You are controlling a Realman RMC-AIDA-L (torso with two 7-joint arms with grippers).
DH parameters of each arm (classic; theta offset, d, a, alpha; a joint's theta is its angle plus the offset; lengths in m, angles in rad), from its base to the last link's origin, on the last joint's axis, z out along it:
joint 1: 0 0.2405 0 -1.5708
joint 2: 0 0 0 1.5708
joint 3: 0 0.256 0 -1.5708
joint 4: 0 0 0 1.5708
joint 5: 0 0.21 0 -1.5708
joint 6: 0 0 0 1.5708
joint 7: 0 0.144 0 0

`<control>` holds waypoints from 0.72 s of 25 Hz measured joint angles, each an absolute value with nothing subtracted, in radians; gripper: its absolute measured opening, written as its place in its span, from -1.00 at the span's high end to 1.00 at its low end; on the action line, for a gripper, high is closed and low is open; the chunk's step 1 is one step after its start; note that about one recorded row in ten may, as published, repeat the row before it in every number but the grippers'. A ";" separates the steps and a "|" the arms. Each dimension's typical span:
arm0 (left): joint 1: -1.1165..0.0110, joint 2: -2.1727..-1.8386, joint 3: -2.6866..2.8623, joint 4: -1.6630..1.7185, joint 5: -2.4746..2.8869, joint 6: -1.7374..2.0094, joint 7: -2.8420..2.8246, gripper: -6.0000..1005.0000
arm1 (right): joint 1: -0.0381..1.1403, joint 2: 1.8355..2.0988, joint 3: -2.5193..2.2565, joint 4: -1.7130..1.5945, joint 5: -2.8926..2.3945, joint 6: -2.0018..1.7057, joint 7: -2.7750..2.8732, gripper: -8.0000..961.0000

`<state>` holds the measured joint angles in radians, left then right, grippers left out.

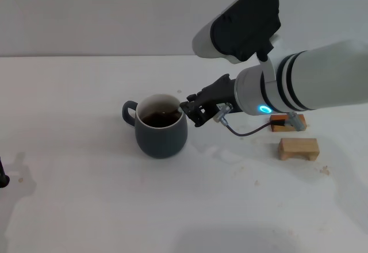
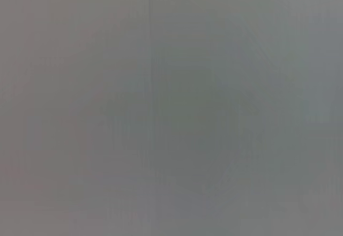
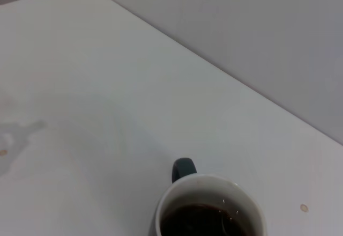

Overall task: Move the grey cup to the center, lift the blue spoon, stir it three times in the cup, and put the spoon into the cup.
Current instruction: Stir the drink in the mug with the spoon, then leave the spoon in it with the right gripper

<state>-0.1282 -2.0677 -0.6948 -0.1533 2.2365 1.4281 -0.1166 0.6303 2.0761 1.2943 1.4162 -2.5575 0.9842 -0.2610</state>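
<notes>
A grey cup [image 1: 161,126] is sitting on a white table [image 1: 86,207], a little left of the middle in the head view, with its loop handle pointing toward the robot's left. The cup is white inside and is holding dark brown liquid, filled partway, with the surface well below the rim. The right wrist view is looking down into the same cup [image 3: 210,206] and is showing the dark liquid with small glints on it.

The right gripper [image 1: 192,110] is reaching in from the right and is sitting just beside the cup's right rim, at rim height, possibly touching it. Its dark fingers are bunched close together, but whether they are pinching anything cannot be told. The blue spoon cannot be picked out for certain; a small grey metal piece [image 1: 222,112] is showing just behind the fingers, and it may be part of the spoon or part of the gripper.

Near the right edge, a pale wooden block [image 1: 298,148] is lying on the table, with an orange block [image 1: 287,121] just behind it, partly hidden by the arm.

Only a small black tip of the left gripper is visible at the left edge of the head view, and its wrist camera is showing only plain grey.

Risks, as a judgement: the gripper is so close to the rim that a sideways move could push or tip the cup and spill the liquid. Stirring too briskly could slosh liquid over the rim.
</notes>
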 joint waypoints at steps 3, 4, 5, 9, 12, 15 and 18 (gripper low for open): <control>-0.126 -2.068 -0.695 -0.153 2.237 1.427 -0.117 0.99 | 0.623 2.076 1.304 1.427 -2.558 1.005 -0.261 0.71; -0.126 -2.068 -0.695 -0.153 2.237 1.427 -0.117 0.99 | 0.621 2.076 1.307 1.431 -2.556 1.015 -0.261 0.71; -0.126 -2.068 -0.695 -0.153 2.236 1.426 -0.117 0.99 | 0.619 2.075 1.308 1.435 -2.554 1.026 -0.261 0.71; -0.126 -2.068 -0.695 -0.153 2.237 1.428 -0.117 0.99 | 0.604 2.078 1.296 1.467 -2.548 1.056 -0.261 0.70; -0.126 -2.068 -0.695 -0.153 2.237 1.428 -0.117 0.99 | 0.596 2.079 1.285 1.485 -2.533 1.064 -0.261 0.70; -0.127 -2.068 -0.695 -0.155 2.236 1.429 -0.117 0.99 | 0.598 2.079 1.278 1.487 -2.510 1.060 -0.261 0.69; -0.127 -2.068 -0.695 -0.155 2.237 1.429 -0.117 0.99 | 0.608 2.078 1.270 1.474 -2.506 1.041 -0.261 0.68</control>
